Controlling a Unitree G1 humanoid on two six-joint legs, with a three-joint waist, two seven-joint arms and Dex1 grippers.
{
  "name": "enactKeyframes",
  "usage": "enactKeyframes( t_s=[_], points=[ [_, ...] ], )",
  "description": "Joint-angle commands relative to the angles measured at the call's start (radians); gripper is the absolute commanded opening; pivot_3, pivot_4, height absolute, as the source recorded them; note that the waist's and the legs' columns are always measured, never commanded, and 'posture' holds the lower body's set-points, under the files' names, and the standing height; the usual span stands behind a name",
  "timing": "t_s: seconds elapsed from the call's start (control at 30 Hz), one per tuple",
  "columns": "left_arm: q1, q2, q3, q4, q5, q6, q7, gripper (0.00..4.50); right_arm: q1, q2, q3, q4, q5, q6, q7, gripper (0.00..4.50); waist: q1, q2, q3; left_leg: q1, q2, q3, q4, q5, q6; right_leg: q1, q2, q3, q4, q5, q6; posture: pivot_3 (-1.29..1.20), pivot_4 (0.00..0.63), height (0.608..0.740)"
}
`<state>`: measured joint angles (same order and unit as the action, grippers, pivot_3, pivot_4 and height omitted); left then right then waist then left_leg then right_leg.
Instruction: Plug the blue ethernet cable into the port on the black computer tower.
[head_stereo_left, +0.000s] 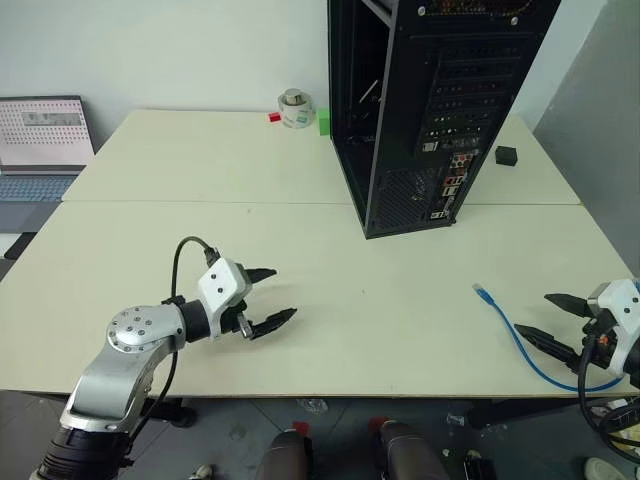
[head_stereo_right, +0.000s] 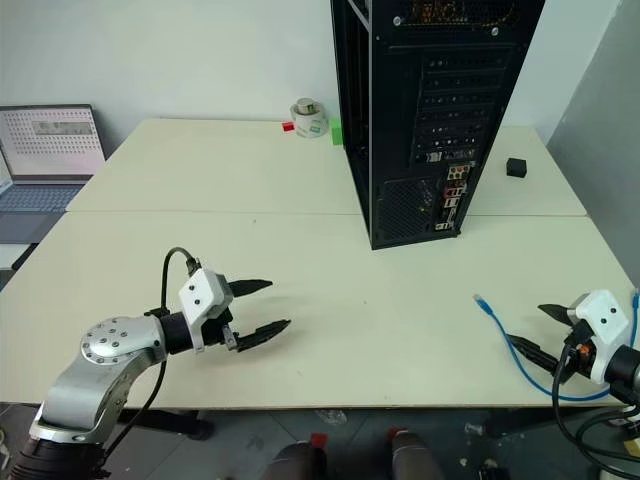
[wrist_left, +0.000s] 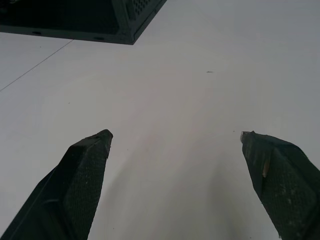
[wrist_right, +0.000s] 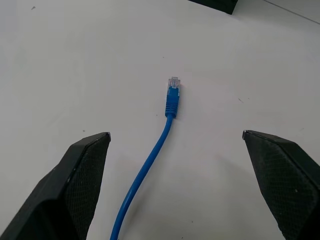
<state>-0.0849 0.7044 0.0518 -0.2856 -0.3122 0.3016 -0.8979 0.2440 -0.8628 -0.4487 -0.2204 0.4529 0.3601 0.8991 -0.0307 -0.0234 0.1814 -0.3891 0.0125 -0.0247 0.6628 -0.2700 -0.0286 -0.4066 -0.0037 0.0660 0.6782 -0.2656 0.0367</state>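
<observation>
My right claw (wrist_right: 175, 137) gapes, empty; pinch thin bright-blue ethernet cable (wrist_right: 167, 120) just behind clear plug, near-right on desk (head_stereo_left: 300, 260).

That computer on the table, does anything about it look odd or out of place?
The black computer tower stands upright with its back panel facing the robot. The blue cable lies loose on the table, plug unplugged, between the open right gripper fingers. Nothing looks damaged or spilled.
</observation>
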Motion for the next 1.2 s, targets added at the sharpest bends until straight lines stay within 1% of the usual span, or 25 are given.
enactKeyframes(
  t_s=[0.03, 0.3, 0.37, 0.57, 0.73, 0.83, 1.1, 1.17, 1.2],
  points=[
    [0.017, 0.012, 0.024, -0.033, -0.003, -0.042, -0.009, 4.36, -0.011, -0.002, -0.016, -0.010, -0.002, -0.015, 0.008, 4.50, 0.000, 0.000, 0.000, 0.000, 0.000, 0.000, 0.000, 0.000, 0.000, 0.000, 0.000, 0.000, 0.000, 0.000, 0.000, 0.00, 0.150, 0.740],
    [0.036, 0.014, 0.003, -0.056, 0.012, -0.044, -0.008, 4.36, -0.015, 0.003, -0.020, -0.025, 0.009, 0.012, 0.002, 4.50, 0.000, 0.000, 0.000, 0.000, 0.000, 0.000, 0.000, 0.000, 0.000, 0.000, 0.000, 0.000, 0.000, 0.000, 0.000, 0.00, 0.150, 0.740],
    [0.036, 0.017, -0.011, -0.065, 0.019, -0.022, -0.002, 4.36, -0.008, 0.008, -0.020, -0.037, 0.012, 0.018, 0.001, 4.50, 0.000, 0.000, 0.000, 0.000, 0.000, 0.000, 0.000, 0.000, 0.000, 0.000, 0.000, 0.000, 0.000, 0.000, 0.000, 0.00, 0.150, 0.740],
    [-0.010, 0.009, -0.045, -0.086, -0.004, 0.016, -0.021, 4.36, -0.013, 0.038, -0.037, -0.116, 0.071, 0.126, -0.056, 4.50, 0.000, 0.000, 0.000, 0.000, 0.000, 0.000, 0.000, 0.000, 0.000, 0.000, 0.000, 0.000, 0.000, 0.000, 0.000, 0.00, 0.150, 0.740],
    [-0.076, -0.012, -0.075, -0.101, -0.042, 0.035, -0.046, 4.36, -0.027, 0.070, 0.006, -0.157, 0.033, 0.191, -0.152, 4.50, 0.001, 0.000, 0.000, 0.000, 0.000, 0.000, 0.000, 0.000, 0.000, 0.000, 0.000, 0.000, 0.000, 0.000, 0.000, 0.00, 0.150, 0.740],
    [-0.124, -0.025, -0.097, -0.101, -0.065, 0.051, -0.070, 4.36, -0.067, 0.101, 0.065, -0.111, -0.016, 0.173, -0.200, 4.50, 0.000, 0.000, 0.000, 0.000, 0.000, 0.000, 0.000, 0.000, 0.000, 0.000, 0.000, 0.000, 0.000, 0.000, 0.000, 0.00, 0.150, 0.740],
    [-0.154, -0.030, -0.142, -0.080, -0.066, 0.058, -0.114, 4.36, -0.142, 0.134, 0.155, 0.016, -0.079, 0.130, -0.208, 4.50, -0.001, 0.000, 0.000, 0.000, 0.000, 0.000, 0.000, 0.000, 0.000, 0.000, 0.000, 0.000, 0.000, 0.001, -0.001, 0.00, 0.150, 0.740],
    [-0.155, -0.028, -0.151, -0.072, -0.061, 0.049, -0.126, 4.50, -0.152, 0.138, 0.170, 0.063, -0.104, 0.126, -0.223, 4.12, -0.001, 0.000, 0.000, 0.000, 0.000, 0.000, 0.000, 0.000, 0.000, 0.000, 0.000, 0.000, 0.000, 0.001, -0.001, 0.00, 0.150, 0.740],
    [-0.155, -0.028, -0.154, -0.070, -0.059, 0.046, -0.130, 4.50, -0.151, 0.136, 0.176, 0.075, -0.118, 0.116, -0.223, 3.97, -0.001, 0.000, 0.000, 0.000, 0.000, 0.000, 0.000, 0.000, 0.000, 0.000, 0.000, 0.000, 0.000, 0.001, -0.002, 0.00, 0.150, 0.740]
  ],
)
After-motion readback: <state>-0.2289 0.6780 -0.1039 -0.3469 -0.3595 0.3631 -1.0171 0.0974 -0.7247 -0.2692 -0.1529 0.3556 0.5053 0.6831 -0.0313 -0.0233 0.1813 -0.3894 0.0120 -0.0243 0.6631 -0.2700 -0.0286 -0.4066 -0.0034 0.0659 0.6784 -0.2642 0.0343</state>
